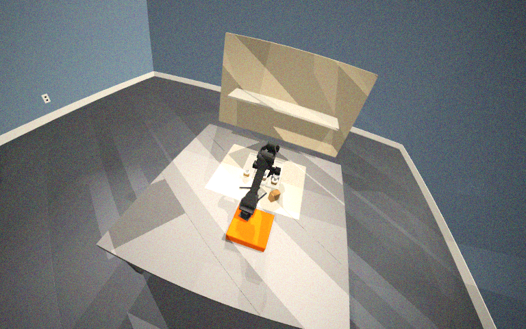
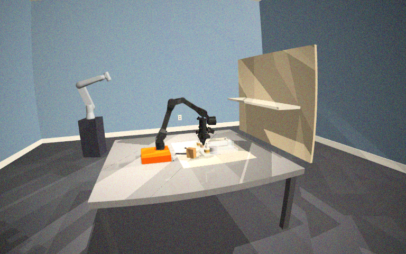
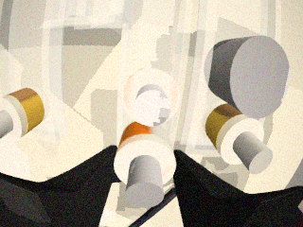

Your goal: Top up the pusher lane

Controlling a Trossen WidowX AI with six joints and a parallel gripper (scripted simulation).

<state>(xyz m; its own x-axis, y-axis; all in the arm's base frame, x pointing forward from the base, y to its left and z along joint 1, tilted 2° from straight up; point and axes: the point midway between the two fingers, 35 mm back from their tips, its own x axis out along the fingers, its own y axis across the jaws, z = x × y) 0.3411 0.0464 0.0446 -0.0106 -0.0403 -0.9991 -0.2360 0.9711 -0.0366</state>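
Because the new jar has to ride back against its mate, the gripper (image 2: 203, 143) (image 3: 146, 154) is pinching the orange-banded jar (image 3: 144, 158) between its fingertips, cap up. Just ahead, the lane jar (image 3: 151, 96) is standing between clear walls (its pusher plate I cannot make out), while amber-banded jars (image 3: 29, 110) (image 3: 226, 128) are waiting at either side, presumably as decoys.

Orange-banded jar (image 3: 145, 158) in the hand (image 2: 203, 143) (image 3: 146, 154)
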